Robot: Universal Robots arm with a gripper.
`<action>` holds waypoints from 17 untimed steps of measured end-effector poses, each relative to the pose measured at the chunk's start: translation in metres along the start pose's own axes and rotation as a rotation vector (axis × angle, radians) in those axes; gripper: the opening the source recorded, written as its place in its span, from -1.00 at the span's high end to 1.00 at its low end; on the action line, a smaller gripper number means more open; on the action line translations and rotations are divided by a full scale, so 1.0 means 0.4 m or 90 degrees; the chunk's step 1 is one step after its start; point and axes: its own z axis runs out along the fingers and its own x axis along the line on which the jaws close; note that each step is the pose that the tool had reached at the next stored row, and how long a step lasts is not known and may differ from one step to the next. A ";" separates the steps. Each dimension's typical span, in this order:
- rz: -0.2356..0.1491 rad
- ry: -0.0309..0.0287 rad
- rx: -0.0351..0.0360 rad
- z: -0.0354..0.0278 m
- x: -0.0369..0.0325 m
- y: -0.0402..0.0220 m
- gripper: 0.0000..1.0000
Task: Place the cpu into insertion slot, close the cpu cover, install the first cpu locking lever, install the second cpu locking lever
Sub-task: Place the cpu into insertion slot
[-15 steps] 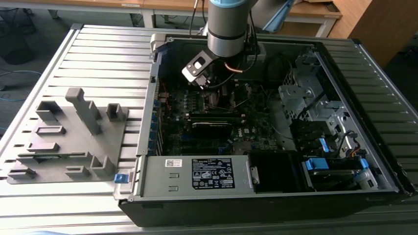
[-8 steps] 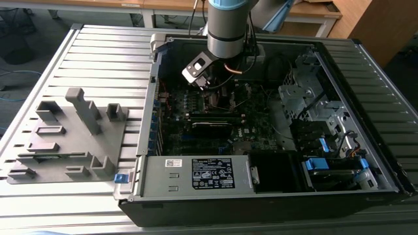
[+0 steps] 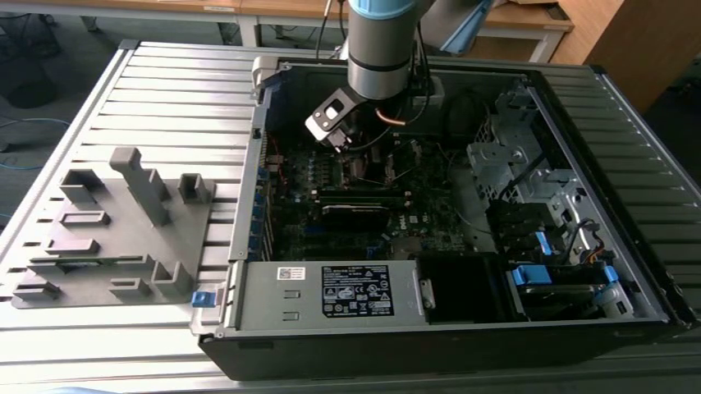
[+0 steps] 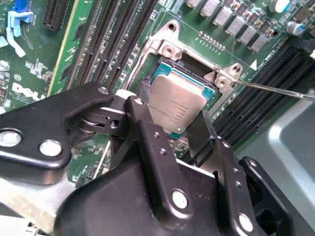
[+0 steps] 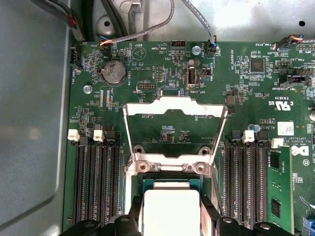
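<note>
We see the grey, blue-jointed robot arm (image 3: pixel 378 49) reaching down into the open black tower computer case (image 3: pixel 235 213), which lies on its side. The black two-fingered gripper (image 3: pixel 350 148) is low over the green motherboard (image 5: pixel 147 64).

In the second wrist view the gripper (image 4: pixel 173 109) has its jaws drawn in to the width of the chip. Its black fingers (image 4: pixel 147 128) press on two opposite edges of the cpu (image 4: pixel 179 96), a small flat square chip with a dull silver-beige metal face. The cpu sits directly over the insertion slot (image 4: pixel 189 66), a small square dark socket with a silvery metal rim. It looks slightly tilted against the slot, and we cannot tell whether it is seated or only just above. In the first wrist view the cpu (image 5: pixel 170 204) shows pale between the gripper (image 5: pixel 171 216) fingers, just beside the slot's silvery rim (image 5: pixel 170 167).

The cpu cover (image 5: pixel 174 104), a thin silvery metal frame plate with a square window, is swung open. It is hinged at one edge of the slot and leans away from it, so the slot is uncovered.

A thin silvery wire lever (image 4: pixel 275 92) runs outward from one corner of the slot. Long narrow black memory slots (image 5: pixel 96 182) flank the slot on two opposite sides. A round silver coin battery (image 5: pixel 113 73) lies beyond the open cover, well apart from the slot.
</note>
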 end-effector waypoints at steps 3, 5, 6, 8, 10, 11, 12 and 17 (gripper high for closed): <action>0.000 -0.0002 0.0002 0.001 0.000 0.000 -0.08; 0.000 -0.0002 0.0001 0.001 0.000 -0.001 -0.08; 0.000 -0.0002 0.0002 0.001 0.000 -0.001 -0.08; 0.000 -0.0002 0.0001 0.001 0.000 -0.002 -0.08; 0.000 -0.0003 0.0002 0.001 0.000 -0.002 -0.08; 0.000 -0.0002 0.0002 0.001 0.000 -0.002 -0.08; 0.000 -0.0002 0.0001 0.002 0.000 -0.002 -0.08; 0.000 -0.0003 0.0002 0.004 0.000 -0.002 -0.08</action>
